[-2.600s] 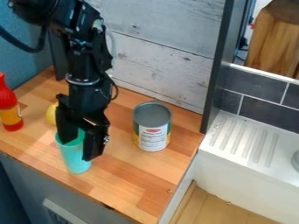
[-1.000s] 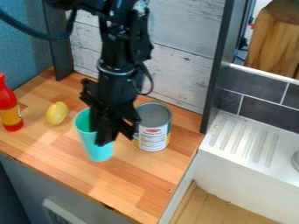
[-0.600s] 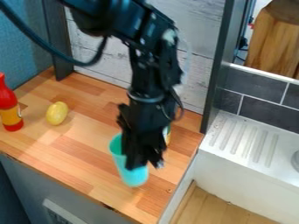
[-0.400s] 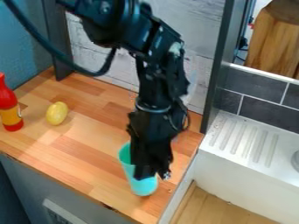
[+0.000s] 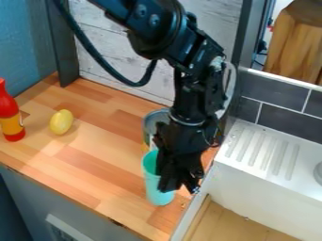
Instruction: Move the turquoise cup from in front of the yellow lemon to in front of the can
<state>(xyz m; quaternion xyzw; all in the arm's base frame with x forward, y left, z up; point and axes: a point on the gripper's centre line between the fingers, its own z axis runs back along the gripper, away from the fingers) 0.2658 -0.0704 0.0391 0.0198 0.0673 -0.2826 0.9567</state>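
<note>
"What is the hand point(image 5: 179, 184) doing?"

"It's gripping the turquoise cup point(image 5: 151, 181) at the side toward the sink point(image 5: 264, 155). The cup is leaning a little, with its mouth facing up, and is showing near the front right corner of the wooden surface point(image 5: 94, 153). I can't tell whether its base is touching the wood."

"And what's standing behind it?"

"A can point(image 5: 153, 123) is standing upright there, and the arm is partly hiding it."

"Anything over on the left?"

"A yellow lemon point(image 5: 61, 122) is lying well apart from the cup, and a red bottle point(image 5: 9, 107) with a yellow-orange label is standing just past it, at the view's left edge."

"What about the back?"

"A whitish plank wall point(image 5: 116, 42) is rising behind the surface, and dark tiles point(image 5: 286, 109) are lining the area behind the sink."
</note>
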